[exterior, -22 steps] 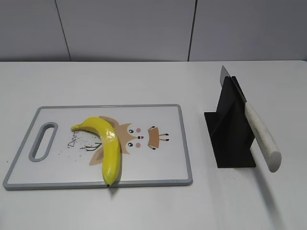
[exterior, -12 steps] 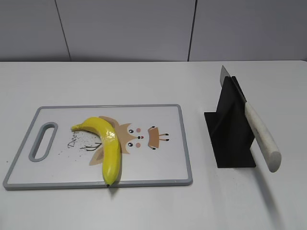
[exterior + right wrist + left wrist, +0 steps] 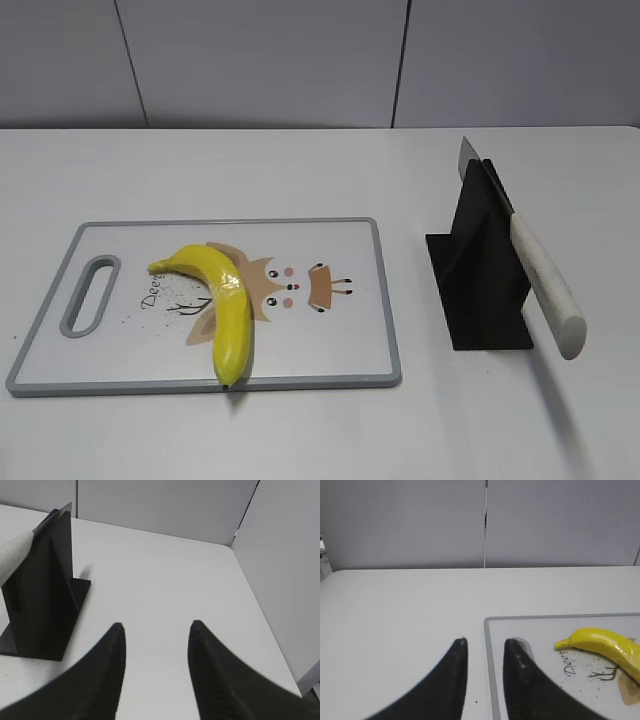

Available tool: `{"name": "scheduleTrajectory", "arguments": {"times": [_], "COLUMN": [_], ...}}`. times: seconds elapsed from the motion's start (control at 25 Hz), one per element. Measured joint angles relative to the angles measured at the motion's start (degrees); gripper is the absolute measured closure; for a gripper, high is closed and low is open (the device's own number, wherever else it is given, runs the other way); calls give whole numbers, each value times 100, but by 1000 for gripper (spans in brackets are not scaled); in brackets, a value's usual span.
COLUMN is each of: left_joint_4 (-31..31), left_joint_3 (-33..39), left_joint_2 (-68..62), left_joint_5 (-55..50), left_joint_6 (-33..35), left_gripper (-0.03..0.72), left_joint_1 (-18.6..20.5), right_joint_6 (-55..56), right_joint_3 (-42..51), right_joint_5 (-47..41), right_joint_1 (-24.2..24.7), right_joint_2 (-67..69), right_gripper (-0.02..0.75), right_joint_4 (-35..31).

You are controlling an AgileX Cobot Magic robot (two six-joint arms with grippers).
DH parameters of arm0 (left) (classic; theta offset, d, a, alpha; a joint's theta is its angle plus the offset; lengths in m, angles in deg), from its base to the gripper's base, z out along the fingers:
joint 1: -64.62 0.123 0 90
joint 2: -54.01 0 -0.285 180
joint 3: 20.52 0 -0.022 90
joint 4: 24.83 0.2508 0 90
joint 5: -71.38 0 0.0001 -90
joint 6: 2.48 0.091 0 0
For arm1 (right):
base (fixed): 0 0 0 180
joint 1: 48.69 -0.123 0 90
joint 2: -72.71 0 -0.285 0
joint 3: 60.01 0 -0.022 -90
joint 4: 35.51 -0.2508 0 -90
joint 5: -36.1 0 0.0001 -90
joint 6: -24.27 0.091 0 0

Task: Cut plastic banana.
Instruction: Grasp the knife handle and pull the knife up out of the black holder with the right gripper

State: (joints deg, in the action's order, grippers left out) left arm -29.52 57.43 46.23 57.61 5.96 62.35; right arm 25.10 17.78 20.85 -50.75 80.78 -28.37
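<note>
The glossy yellow plastic banana [image 3: 222,303] lies curved on the white, grey-rimmed cutting board [image 3: 330,350], left of its middle; it also shows in the left wrist view [image 3: 607,646]. A knife with a white handle [image 3: 545,283] rests slanted in a black stand [image 3: 480,270] to the right. My left gripper [image 3: 485,642] is open and empty, short of the board's near edge. My right gripper [image 3: 156,626] is open and empty over bare table, right of the stand [image 3: 42,592]. Neither gripper shows in the exterior view.
The board has a handle slot [image 3: 90,295] at its left end and a cartoon deer print. The white table [image 3: 320,170] ends at grey wall panels behind. In the right wrist view the table's right edge [image 3: 260,610] runs close to a side panel.
</note>
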Motion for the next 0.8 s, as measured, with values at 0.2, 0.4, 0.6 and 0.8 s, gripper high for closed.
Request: {"name": "scheduleTrajectory", "arguments": {"times": [0.2,0.4,0.6,0.8], "left_joint_4": [0,202,438,469], "left_joint_3": [0,-156,-1751,-3236], "left_joint_2": [0,3,6,-109], "left_joint_5": [0,-46,-765,-3194], "left_joint_6": [0,0,0,0], "left_gripper": [451,451,451,451], "left_joint_1": [0,0,0,0], "right_joint_6": [0,0,0,0], "right_joint_3": [0,-164,-1586,-2997], "right_joint_5": [1,652,275,-2643], "right_joint_1": [0,0,0,0], "right_joint_2": [0,0,-1,-7], "right_gripper": [389,389,389,389], "right_joint_4": [-6,-291,-418,-487]}}
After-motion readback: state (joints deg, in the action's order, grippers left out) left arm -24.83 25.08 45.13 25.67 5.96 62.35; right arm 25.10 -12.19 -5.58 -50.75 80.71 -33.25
